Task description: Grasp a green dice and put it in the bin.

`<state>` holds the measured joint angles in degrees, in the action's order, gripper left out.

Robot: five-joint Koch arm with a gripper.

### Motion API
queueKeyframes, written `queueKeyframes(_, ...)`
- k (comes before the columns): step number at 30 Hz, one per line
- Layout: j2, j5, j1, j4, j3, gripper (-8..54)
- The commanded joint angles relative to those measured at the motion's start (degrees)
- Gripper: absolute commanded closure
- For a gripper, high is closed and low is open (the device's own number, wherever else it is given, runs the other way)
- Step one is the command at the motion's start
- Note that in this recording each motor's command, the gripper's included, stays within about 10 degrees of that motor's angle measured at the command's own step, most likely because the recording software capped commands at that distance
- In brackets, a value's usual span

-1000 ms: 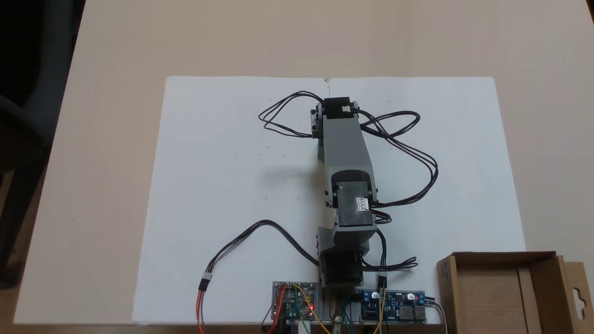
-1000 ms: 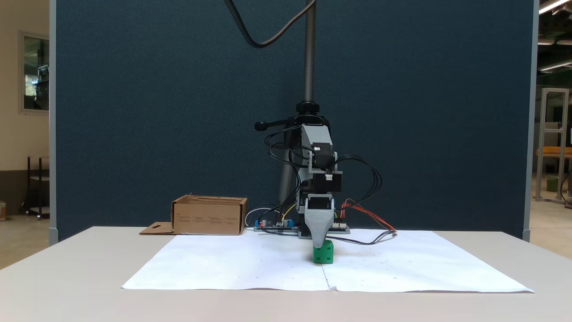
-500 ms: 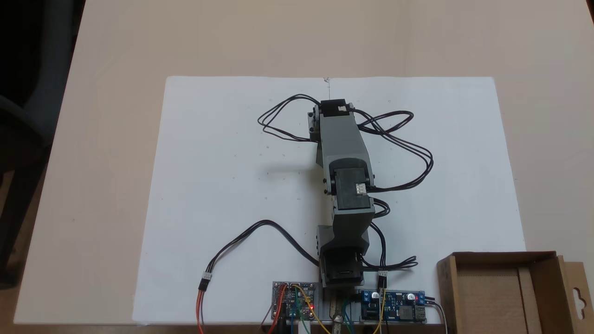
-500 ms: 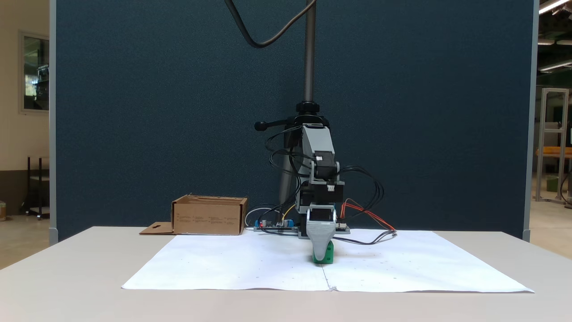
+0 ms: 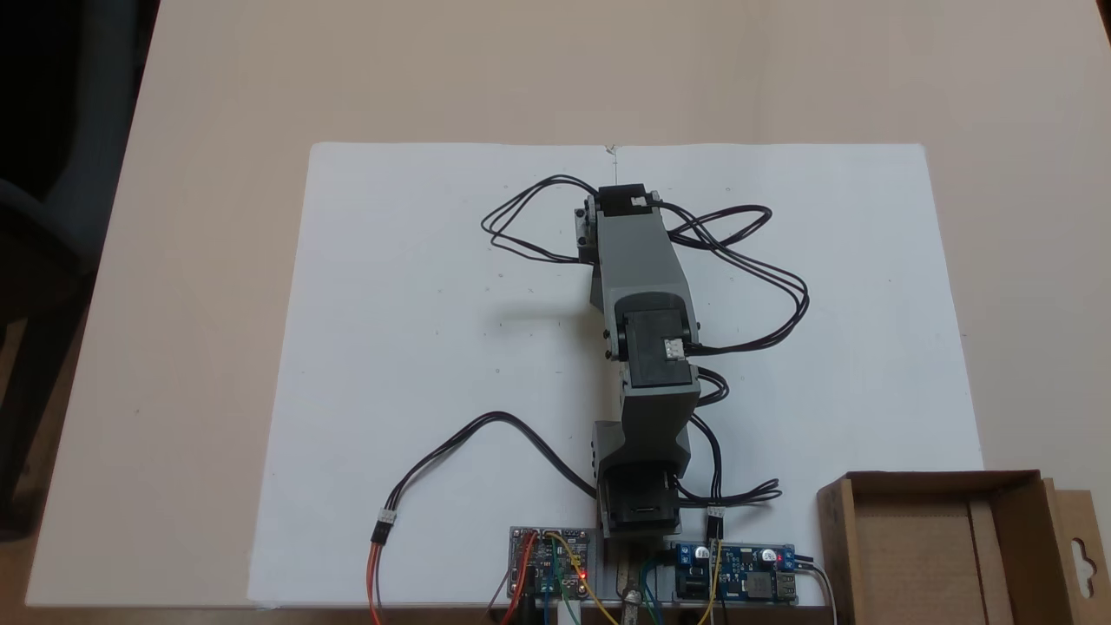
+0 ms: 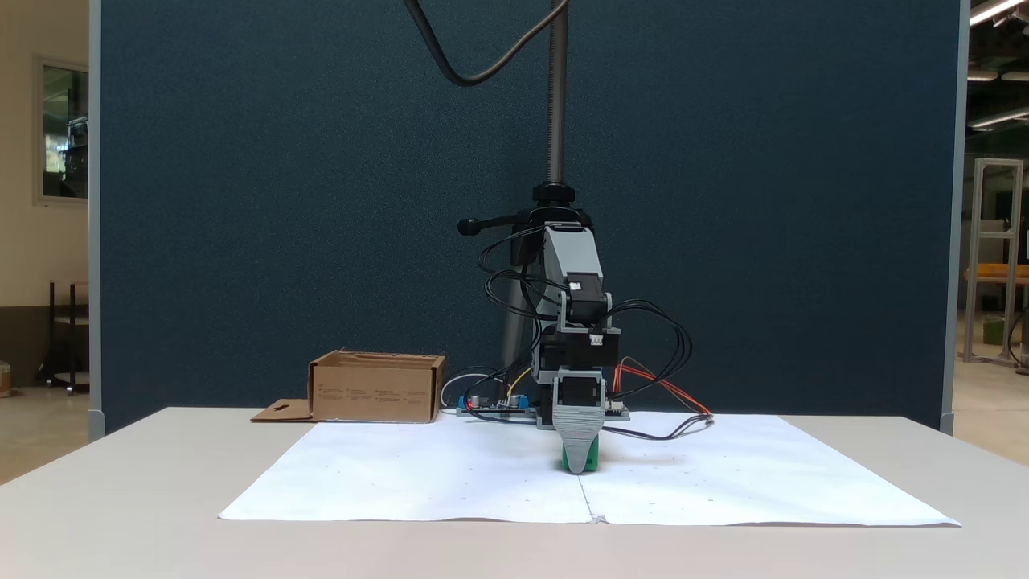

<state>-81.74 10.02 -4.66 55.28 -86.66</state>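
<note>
Green dice (image 6: 589,460): sat on the white paper sheet (image 6: 450,482), centre of table (image 6: 120,482), mostly hidden behind the gripper (image 6: 578,462) in the low fixed view w/ the blue backdrop; only green edges seen either side of the grey finger.

Gripper: pointed straight down over the dice, tip at paper level. Jaws lined up one behind the other for this camera, so the grip state can't be told; contact w/ dice also not resolved.

Arm (image 5: 647,286): seen from above in a fixed view, stretched out from base toward far edge of sheet; black cables looped both sides.

Bin (image 5: 942,542): brown cardboard, at near right corner in the top-down fixed view, beside the circuit boards (image 5: 736,573); well apart from dice. In the low fixed view, bin (image 6: 376,388) is seen far left.
</note>
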Motion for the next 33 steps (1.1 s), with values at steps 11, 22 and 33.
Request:
queueKeyframes(11,-1.67,4.92,0.26,11.07,6.86,33.9)
queueKeyframes(22,-1.67,5.36,5.27,42.28,44.45,33.9)
queueKeyframes(33,-3.08,0.70,19.78,42.19,52.56,33.9)
